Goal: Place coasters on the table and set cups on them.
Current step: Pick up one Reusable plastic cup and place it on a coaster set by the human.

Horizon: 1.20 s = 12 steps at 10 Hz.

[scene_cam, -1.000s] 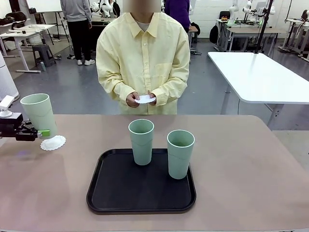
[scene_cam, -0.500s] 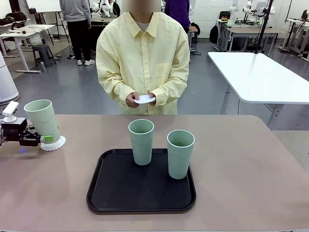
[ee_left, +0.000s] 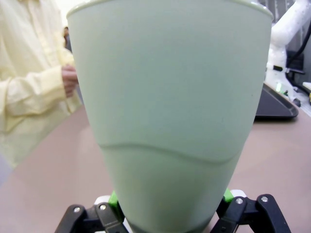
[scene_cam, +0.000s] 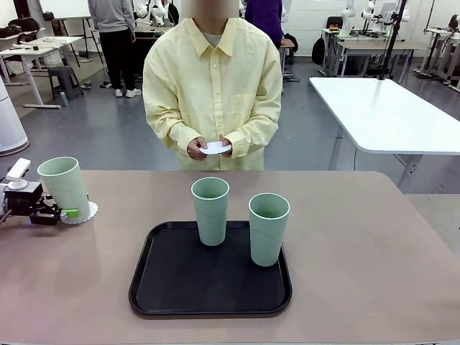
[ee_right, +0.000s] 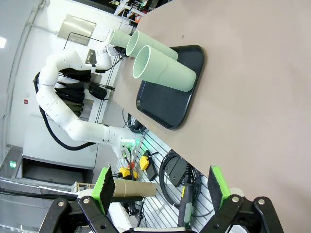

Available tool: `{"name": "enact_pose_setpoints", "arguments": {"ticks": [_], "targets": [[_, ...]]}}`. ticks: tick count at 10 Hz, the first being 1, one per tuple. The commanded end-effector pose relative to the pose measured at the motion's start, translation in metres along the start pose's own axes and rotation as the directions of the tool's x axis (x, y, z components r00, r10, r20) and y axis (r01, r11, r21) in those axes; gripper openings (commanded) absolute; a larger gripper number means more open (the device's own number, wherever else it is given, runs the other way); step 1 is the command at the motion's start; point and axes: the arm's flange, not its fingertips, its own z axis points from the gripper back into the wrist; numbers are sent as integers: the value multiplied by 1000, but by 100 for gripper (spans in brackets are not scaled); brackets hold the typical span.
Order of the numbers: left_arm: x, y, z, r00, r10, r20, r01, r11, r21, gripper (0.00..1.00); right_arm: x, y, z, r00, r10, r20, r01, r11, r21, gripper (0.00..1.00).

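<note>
- Currently, the table (scene_cam: 374,273) is carrying the black tray (scene_cam: 165,287), where two cups (scene_cam: 210,210) are waiting their turn.
- Left of the tray, the left gripper (scene_cam: 63,213) is clamping the third cup (scene_cam: 65,188) near its base, apparently so it can seat upright on the coaster (scene_cam: 92,210).
- The right gripper (ee_right: 163,187) is idling, jaws spread and empty.

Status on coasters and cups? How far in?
Done: one white scalloped coaster lies on the beige table, left side. In hand: left gripper holds a mint-green plastic tumbler on or just above it. Left: two tumblers stand on the black tray; person holds a white disc.
</note>
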Motion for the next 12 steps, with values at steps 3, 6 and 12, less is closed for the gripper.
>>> {"name": "enact_pose_setpoints", "arguments": {"ticks": [3, 6, 12], "targets": [[-3, 5, 3, 999, -27, 18, 27, 999, -24, 79, 0, 0, 0, 1000, -1, 4, 1, 1000, 8, 100], [-6, 7, 1, 1000, -26, 18, 26, 999, -28, 79, 0, 0, 0, 1000, -1, 4, 1, 1000, 8, 100], [-14, 11, 1, 1000, -26, 4, 26, 999, -38, 79, 0, 0, 0, 1000, -1, 4, 1, 1000, 8, 100]]}}
